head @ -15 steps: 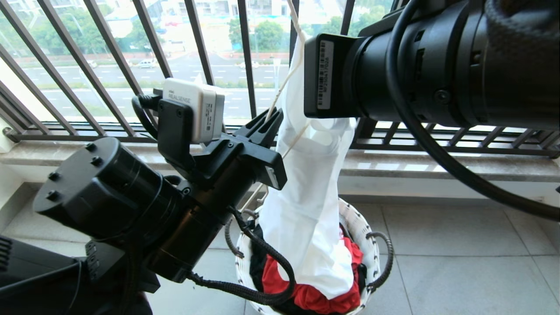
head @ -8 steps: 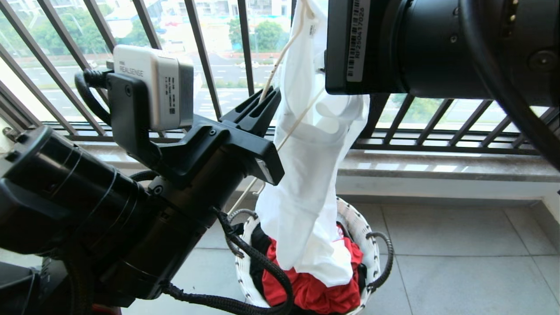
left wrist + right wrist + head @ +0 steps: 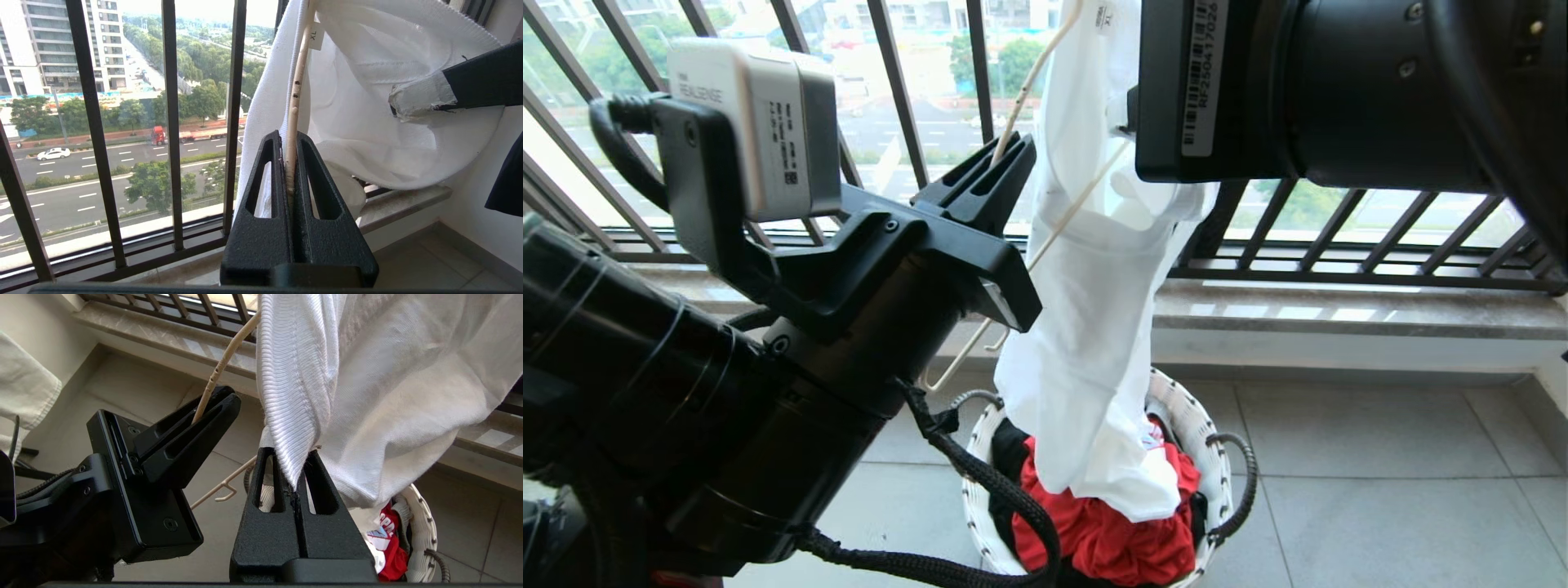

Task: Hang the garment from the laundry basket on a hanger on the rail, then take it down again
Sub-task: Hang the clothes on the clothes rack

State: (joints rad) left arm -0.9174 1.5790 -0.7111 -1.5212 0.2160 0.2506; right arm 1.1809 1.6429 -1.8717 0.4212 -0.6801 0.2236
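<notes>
The left gripper [image 3: 291,163] is shut tight on the thin hanger [image 3: 296,94]. The hanger's top goes out of the picture, so what it hangs from cannot be seen. One notch hook at its low end peeks out below the gripper in the head view.

The right gripper [image 3: 295,473] is closed on a bunched fold of the white shirt [image 3: 1094,327]. In the head view the right arm [image 3: 1339,90] is big and close, and it hides this gripper and part of the shirt's collar.

The shirt hangs down long and twisted. Its bottom end rests in the basket [image 3: 1188,425] on the floor, on top of a red cloth [image 3: 1119,539]. The shirt's front print cannot be seen. A small tag near the collar reads XL in the left wrist view.

Behind are the black window bars [image 3: 898,90]. The left arm's cable crosses the left edge of the basket.
</notes>
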